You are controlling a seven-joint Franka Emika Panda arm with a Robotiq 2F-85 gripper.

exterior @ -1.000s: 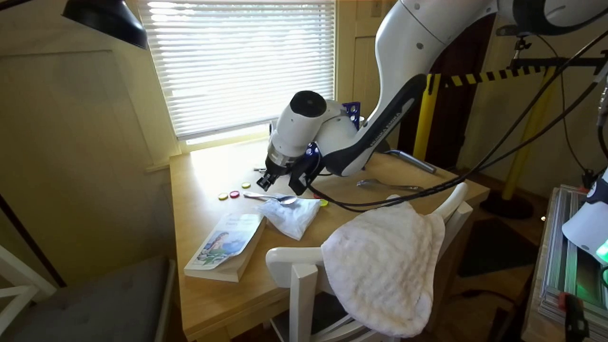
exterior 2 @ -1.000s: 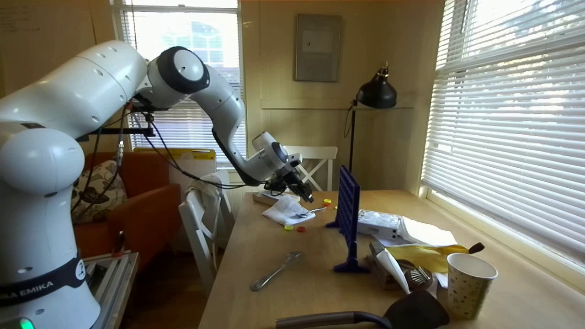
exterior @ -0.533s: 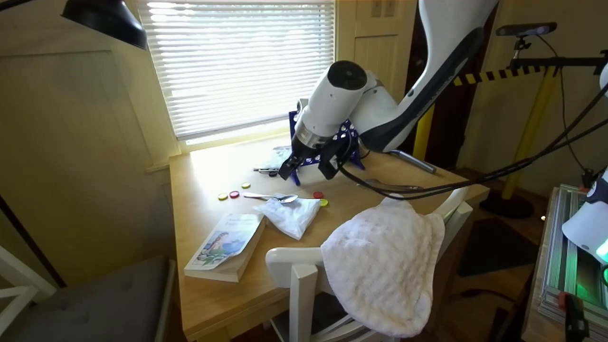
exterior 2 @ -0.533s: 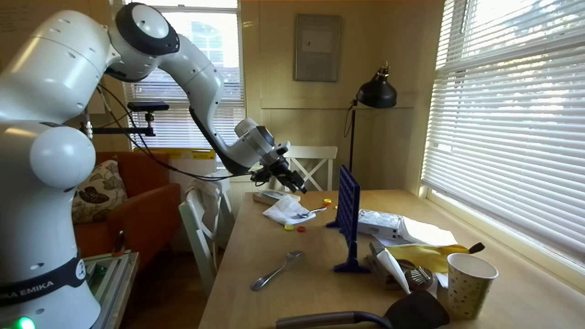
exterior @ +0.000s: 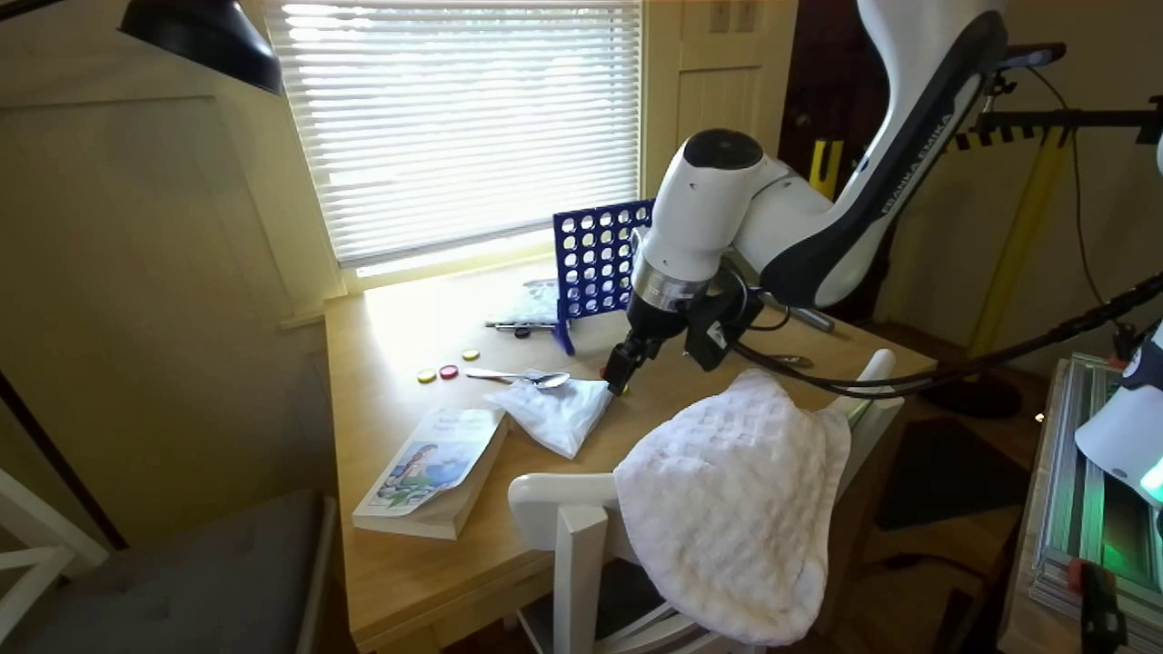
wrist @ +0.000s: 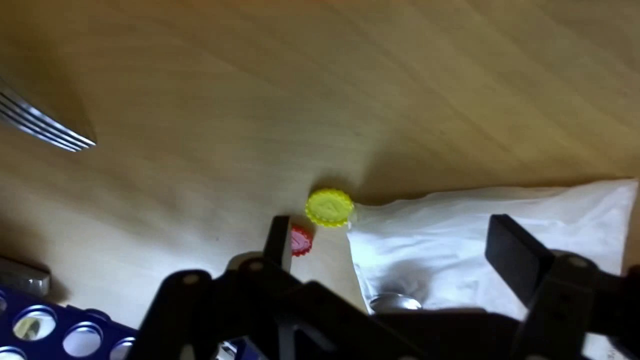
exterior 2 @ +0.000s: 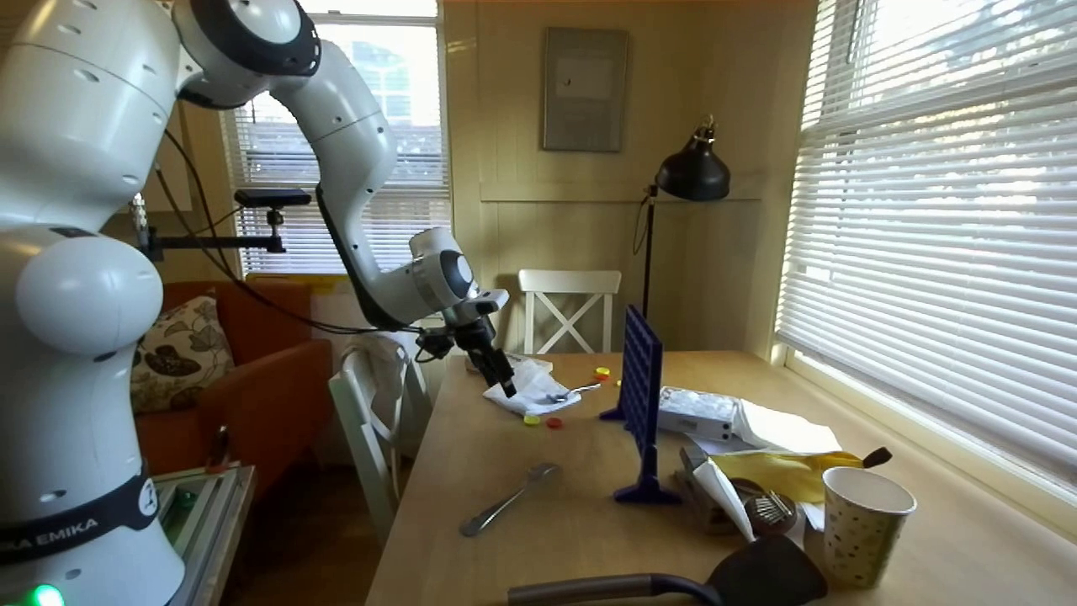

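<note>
A yellow disc [wrist: 329, 207] lies at the corner of a crinkled white packet [wrist: 430, 225] on the wooden bench [exterior 2: 589, 522], a red disc [wrist: 301, 241] near it — and close by, as we watch, hangs the claw [wrist: 395, 247], its two fingers spread wide apart. A spoon [exterior: 543, 381] rests its bowl on the packet; a paperback [exterior: 427, 472] lies just beside. Farther out, a blue grid [exterior 2: 644, 370] stands upright, a fork [exterior 2: 509, 498] lies well apart, and a pale cloth [exterior: 736, 518] drapes a white chair [exterior: 581, 563] beside the bench.
</note>
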